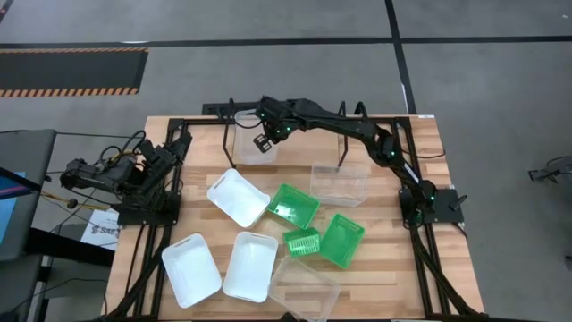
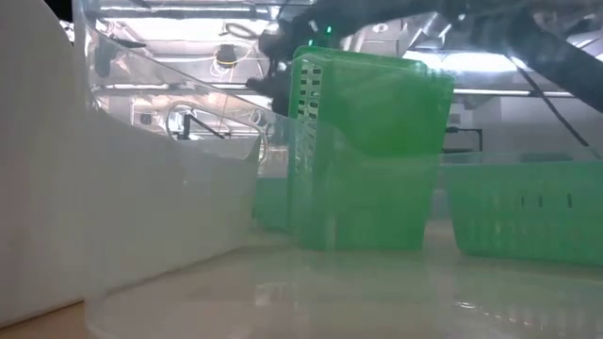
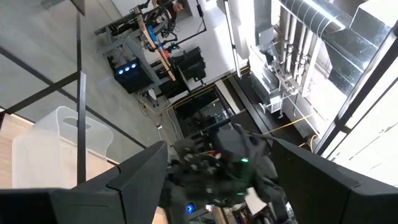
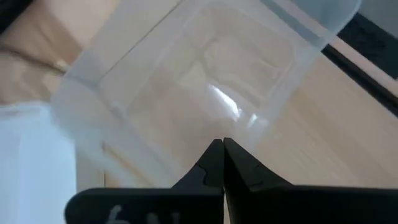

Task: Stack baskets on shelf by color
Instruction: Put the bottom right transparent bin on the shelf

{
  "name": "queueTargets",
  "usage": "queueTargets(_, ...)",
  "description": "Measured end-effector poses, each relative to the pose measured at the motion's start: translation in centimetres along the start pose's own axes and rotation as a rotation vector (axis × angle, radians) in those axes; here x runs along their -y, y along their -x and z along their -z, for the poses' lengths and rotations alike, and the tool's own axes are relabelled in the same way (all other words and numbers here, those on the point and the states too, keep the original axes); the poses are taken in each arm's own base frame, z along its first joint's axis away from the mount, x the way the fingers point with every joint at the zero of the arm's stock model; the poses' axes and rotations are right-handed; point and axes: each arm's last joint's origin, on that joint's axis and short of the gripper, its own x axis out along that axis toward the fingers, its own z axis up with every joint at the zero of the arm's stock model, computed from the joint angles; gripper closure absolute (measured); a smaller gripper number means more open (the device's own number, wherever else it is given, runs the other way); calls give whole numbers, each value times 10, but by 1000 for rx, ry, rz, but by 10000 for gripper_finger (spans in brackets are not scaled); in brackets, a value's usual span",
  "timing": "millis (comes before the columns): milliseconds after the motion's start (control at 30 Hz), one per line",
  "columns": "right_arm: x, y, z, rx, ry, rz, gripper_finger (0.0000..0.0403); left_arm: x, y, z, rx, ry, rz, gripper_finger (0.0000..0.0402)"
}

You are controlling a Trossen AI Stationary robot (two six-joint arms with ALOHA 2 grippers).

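My right gripper [image 1: 264,140] reaches over the left end of the black rod shelf [image 1: 344,134] and is shut at a clear basket [image 1: 253,148], which fills the right wrist view [image 4: 211,74]. A second clear basket [image 1: 340,183] sits by the shelf's right legs, and a third [image 1: 304,286] sits at the near edge. Three white baskets [image 1: 237,197] [image 1: 190,268] [image 1: 250,266] and three green baskets [image 1: 293,206] [image 1: 302,241] [image 1: 342,240] rest on the table. My left gripper [image 3: 217,144] is open and empty, parked at the table's left edge [image 1: 125,174]. My right gripper comes at the clear basket from above, pointing down, its shut fingertips [image 4: 214,155] at the basket's right wall. The fingers hide the place of contact. The basket looks tilted below them, its opening up, over the shelf's left end.
The baskets crowd the table's middle and near part. In the low view a clear basket [image 2: 170,198] stands close in front, with an upended green basket [image 2: 372,151] behind it. A black frame [image 1: 143,259] borders the table, and cables lie at the left.
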Motion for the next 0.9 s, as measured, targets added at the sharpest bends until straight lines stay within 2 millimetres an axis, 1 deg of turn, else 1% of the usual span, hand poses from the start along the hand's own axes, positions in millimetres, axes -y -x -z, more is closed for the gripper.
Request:
queueTargets(67,-5,5,1,8,49,-10,388,0,0,0,0,-1,0,123)
queueTargets(133,-11,10,7,-22,110,-6,386,0,0,0,0,0,0,123)
queueTargets(233,-17,20,17,-67,144,33,387,0,0,0,-1,0,1,123)
queueTargets(333,-20,20,29,-139,178,106,393,0,0,0,-2,-1,1,123)
queueTargets(400,-22,17,34,-170,189,120,395,0,0,0,-1,0,0,123)
queueTargets(600,-28,18,31,-82,177,156,392,0,0,0,-2,1,1,123)
queueTargets(833,-26,19,34,-115,163,173,394,0,0,0,-7,6,6,123)
queueTargets(900,-27,16,34,-105,154,170,394,0,0,0,-8,8,7,123)
